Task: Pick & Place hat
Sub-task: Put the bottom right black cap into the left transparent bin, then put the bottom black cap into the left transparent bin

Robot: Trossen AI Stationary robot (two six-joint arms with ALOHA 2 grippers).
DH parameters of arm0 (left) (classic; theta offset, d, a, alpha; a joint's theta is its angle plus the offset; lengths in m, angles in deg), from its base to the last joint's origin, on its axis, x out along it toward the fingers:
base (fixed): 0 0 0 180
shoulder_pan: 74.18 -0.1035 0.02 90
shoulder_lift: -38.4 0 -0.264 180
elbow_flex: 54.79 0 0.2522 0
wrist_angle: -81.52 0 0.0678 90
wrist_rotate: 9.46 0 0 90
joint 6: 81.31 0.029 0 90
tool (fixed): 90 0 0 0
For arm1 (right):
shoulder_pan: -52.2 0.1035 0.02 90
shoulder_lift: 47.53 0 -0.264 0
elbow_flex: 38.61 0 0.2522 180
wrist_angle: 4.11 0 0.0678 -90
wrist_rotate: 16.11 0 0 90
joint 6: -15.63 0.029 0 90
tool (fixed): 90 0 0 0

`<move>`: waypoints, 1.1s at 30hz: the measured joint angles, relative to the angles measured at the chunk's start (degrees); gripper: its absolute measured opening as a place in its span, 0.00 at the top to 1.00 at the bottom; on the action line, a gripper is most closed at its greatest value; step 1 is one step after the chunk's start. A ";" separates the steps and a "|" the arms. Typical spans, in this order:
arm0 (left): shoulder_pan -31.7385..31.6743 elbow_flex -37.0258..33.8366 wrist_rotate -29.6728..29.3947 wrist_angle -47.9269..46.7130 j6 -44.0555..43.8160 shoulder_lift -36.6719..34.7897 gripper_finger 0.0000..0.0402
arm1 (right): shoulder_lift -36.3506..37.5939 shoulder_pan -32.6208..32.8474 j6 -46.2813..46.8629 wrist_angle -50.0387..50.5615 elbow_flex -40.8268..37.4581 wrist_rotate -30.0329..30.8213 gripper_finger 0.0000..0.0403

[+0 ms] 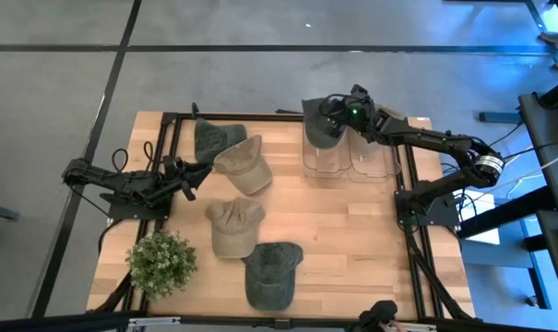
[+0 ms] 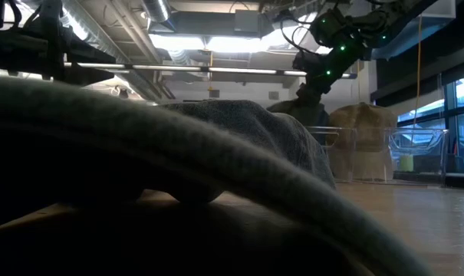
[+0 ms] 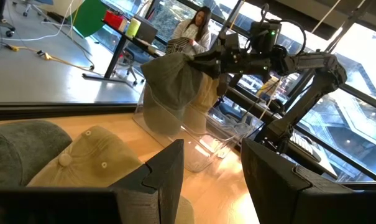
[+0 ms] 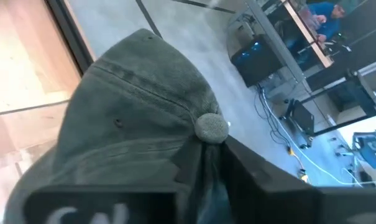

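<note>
Right gripper (image 1: pixel 326 111) is over the far clear bin (image 1: pixel 323 155), pinching a dark green hat (image 1: pixel 317 124) by the crown. The right wrist view shows it best: dark fingers (image 4: pixel 194 163) bunch the fabric just under the hat's top button (image 4: pixel 211 127), so the jaws are nearly closed on cloth. The high view can't resolve the jaw gap; it only places the hat hanging above or partly inside that bin, with a second clear bin (image 1: pixel 375 157) touching beside it.

The left wrist view gives the side profile the overhead lacks: hat (image 3: pixel 171 81) hangs from the right gripper (image 3: pixel 203 59), its lower part inside the bin's walls (image 3: pixel 160 124). Can't tell if it touches the bin floor.

Left gripper (image 1: pixel 188 180) waits at the table's left side, jaws part open, nothing in them; the gap between its fingers (image 3: pixel 166 180) is clear only in its own wrist view, with a tan hat (image 3: pixel 94 158) right ahead.

The high view alone shows the rest on the table (image 1: pixel 352 249): four hats (two tan, two green) and a potted plant (image 1: pixel 161 263).

The low view is mostly blocked by a hat close to the lens (image 2: pixel 178 176); behind it, the right arm descends to the bins (image 2: pixel 385 153).

A person sits at a desk in the room beyond.
</note>
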 joint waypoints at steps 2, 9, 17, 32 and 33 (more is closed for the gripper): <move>-0.02 0.02 0.00 0.00 0.00 0.00 0.61 | 0.00 0.00 -0.01 -0.05 0.00 0.17 0.75; -0.02 0.02 0.00 0.11 -0.02 -0.02 0.61 | 0.07 0.17 -2.49 -0.64 3.11 7.06 0.57; -0.02 0.02 0.00 0.13 -0.05 -0.01 0.61 | 1.49 0.59 -3.46 -0.46 9.62 7.29 0.53; -0.02 0.00 6.42 2.73 -11.55 0.01 0.61 | 3.44 11.30 13.33 13.50 10.62 -14.08 0.53; -0.02 0.02 6.96 3.41 -13.53 0.01 0.61 | 3.48 12.64 15.34 14.68 10.62 -17.43 0.53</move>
